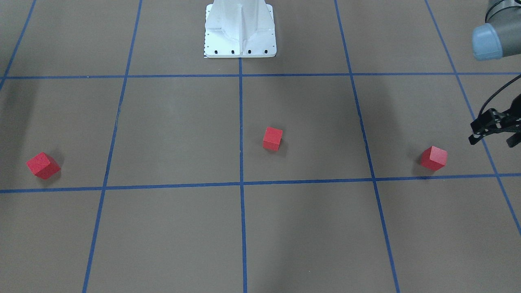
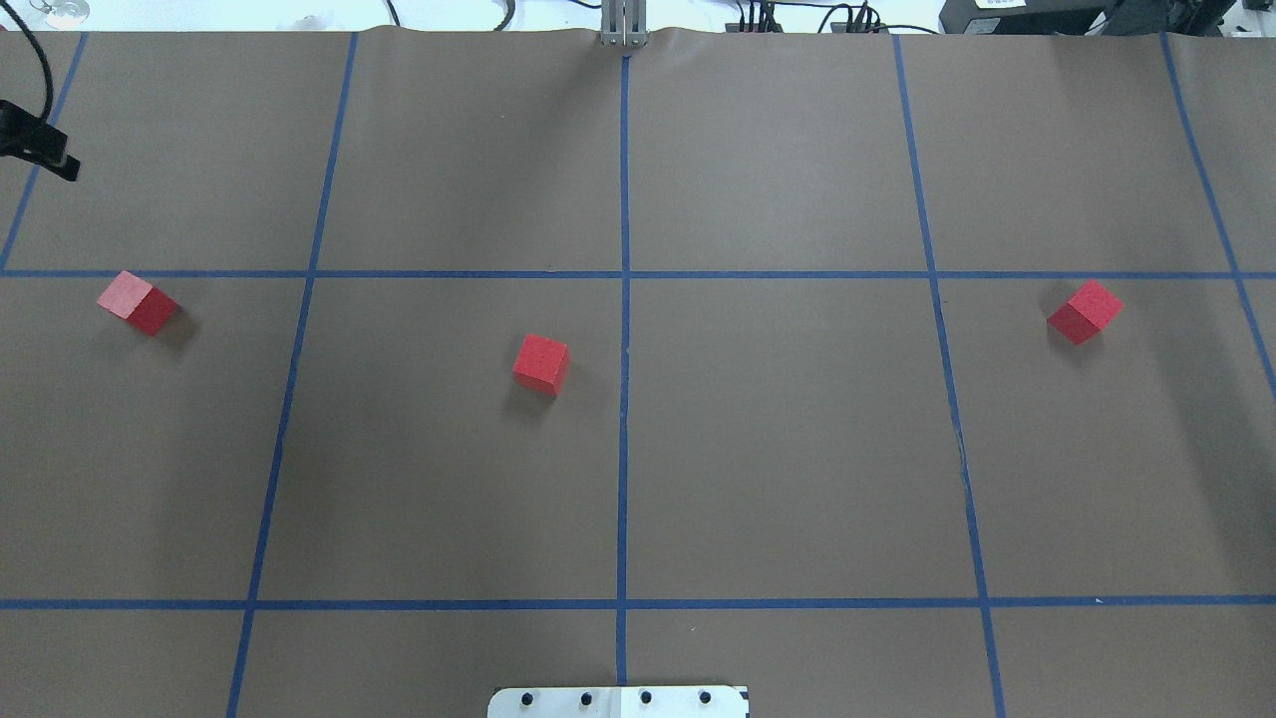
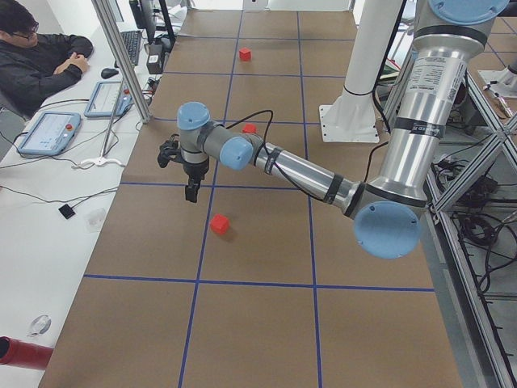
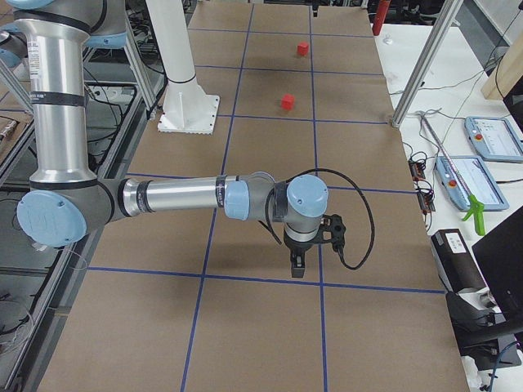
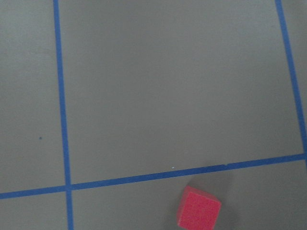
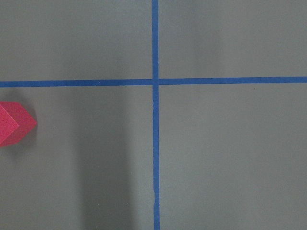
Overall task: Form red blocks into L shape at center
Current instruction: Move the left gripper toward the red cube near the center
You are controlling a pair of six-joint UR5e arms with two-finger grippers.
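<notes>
Three red blocks lie apart on the brown table. One (image 2: 540, 364) sits just left of the centre line, one (image 2: 138, 302) at the far left, one (image 2: 1085, 311) at the far right. In the front view they are at the centre (image 1: 272, 138), right (image 1: 434, 158) and left (image 1: 43, 165). My left gripper (image 1: 492, 140) hovers open and empty beyond the left block, partly cut off by the frame edge; it also shows in the overhead view (image 2: 40, 150). Its wrist view shows that block (image 5: 198, 209). My right gripper (image 4: 298, 261) hovers near the right block (image 6: 17, 123); it is open.
Blue tape lines divide the table into large squares. The white robot base (image 1: 240, 28) stands at the robot's edge of the table. An operator (image 3: 40, 56) sits at a side desk with tablets (image 3: 48, 133). A red cylinder (image 3: 20, 353) lies off the table's end.
</notes>
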